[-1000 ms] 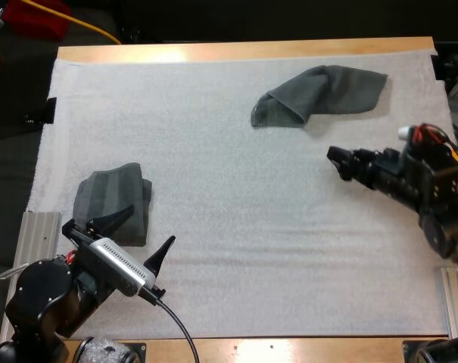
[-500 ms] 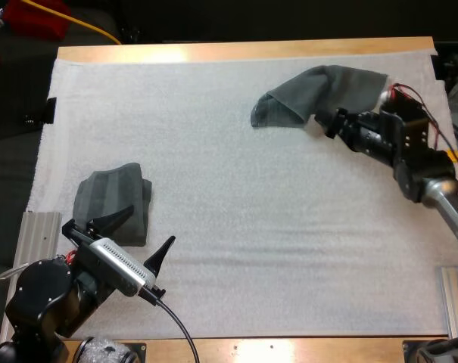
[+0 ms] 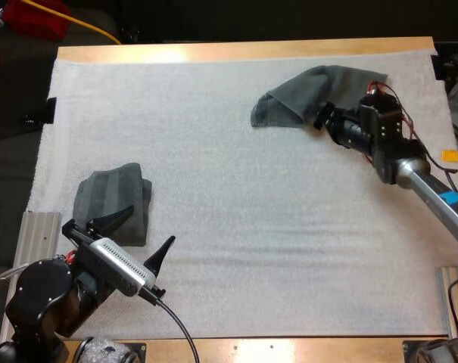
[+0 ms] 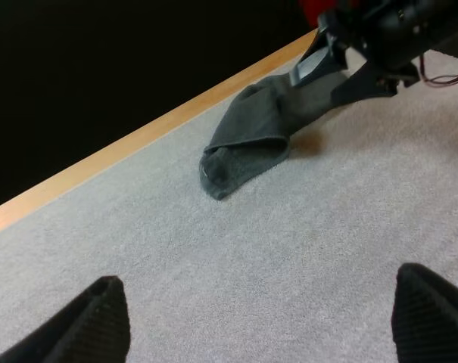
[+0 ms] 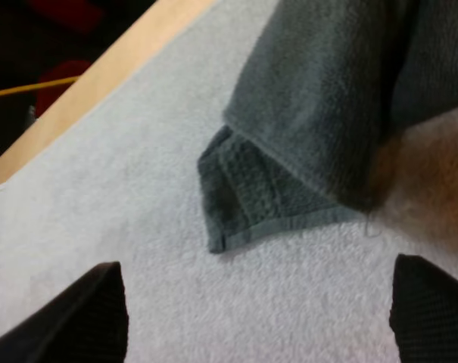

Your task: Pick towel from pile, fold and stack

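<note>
Toward the far right of the white mat [image 3: 213,181], a crumpled towel [image 3: 319,89] lies just short of the mat's far edge, where the wooden table [image 3: 244,51] shows as a strip. The right end effector [image 3: 322,115] sits at the side of this towel facing the mat's middle. Its fingers [image 5: 100,310] stand apart and clear of the cloth, pointing at the towel's turned-over corner. On the mat's near left part, a folded towel [image 3: 111,203] lies flat close to the mat's left edge. The left end effector [image 3: 150,225] hangs beside it, toward the mat's near edge. Its fingers [image 4: 100,321] are spread wide with only bare mat between them.
</note>
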Available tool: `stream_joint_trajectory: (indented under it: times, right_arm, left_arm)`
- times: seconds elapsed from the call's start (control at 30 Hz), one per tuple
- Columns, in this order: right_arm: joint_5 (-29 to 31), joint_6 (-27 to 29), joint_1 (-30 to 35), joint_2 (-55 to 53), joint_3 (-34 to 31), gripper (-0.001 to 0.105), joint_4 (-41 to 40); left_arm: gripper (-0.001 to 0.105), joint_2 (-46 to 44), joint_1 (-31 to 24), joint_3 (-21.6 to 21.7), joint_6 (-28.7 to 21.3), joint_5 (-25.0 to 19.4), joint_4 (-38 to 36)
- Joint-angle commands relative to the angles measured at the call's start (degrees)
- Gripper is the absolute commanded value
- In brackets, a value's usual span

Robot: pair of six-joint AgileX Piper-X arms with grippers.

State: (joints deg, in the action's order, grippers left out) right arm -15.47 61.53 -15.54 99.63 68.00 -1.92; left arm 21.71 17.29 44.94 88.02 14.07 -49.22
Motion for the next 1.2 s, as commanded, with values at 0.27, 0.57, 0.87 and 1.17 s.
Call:
stream_joint_trajectory:
  times: [0.27,0.57,0.87,1.17]
  right_arm:
    - [-5.46,-2.98,-0.13,8.90,6.92,0.070,1.28]
    - [-5.60,-3.53,-0.13,15.53,11.87,0.070,1.92]
    - [-7.46,-7.46,0.01,20.55,14.97,0.070,3.45]
    - [-7.90,-7.39,0.01,20.78,14.95,0.006,4.67]
  left_arm:
    - [0.069,0.14,0.23,0.37,-0.06,-0.61,0.68]
    - [0.069,0.14,0.23,0.37,-0.06,-0.61,0.68]
    - [0.069,0.14,0.23,0.37,-0.06,-0.61,0.68]
    - [0.069,0.14,0.23,0.37,-0.06,-0.61,0.68]
